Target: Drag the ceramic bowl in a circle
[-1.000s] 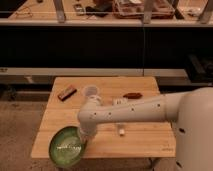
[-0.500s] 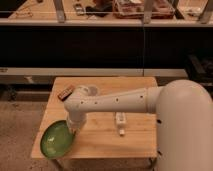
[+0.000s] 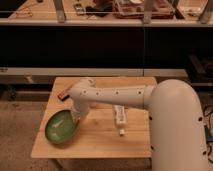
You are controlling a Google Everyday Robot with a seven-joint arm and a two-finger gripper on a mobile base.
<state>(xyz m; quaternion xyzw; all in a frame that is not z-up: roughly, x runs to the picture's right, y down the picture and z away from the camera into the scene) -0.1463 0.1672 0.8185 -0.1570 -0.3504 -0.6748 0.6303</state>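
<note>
The ceramic bowl, glossy green with a paler inside, rests on the left part of the wooden table, close to its left edge. My white arm reaches in from the right and bends down to the bowl. The gripper sits at the bowl's right rim, shut on it.
A brown bar lies at the table's far left corner. A white oblong item lies in the table's middle, right of the gripper. Behind the table runs a dark counter with a shelf of goods. The floor lies left of the table.
The bowl has travelled with the gripper from the table's near left corner toward the far side, along the left edge. The arm has moved toward the far side.
</note>
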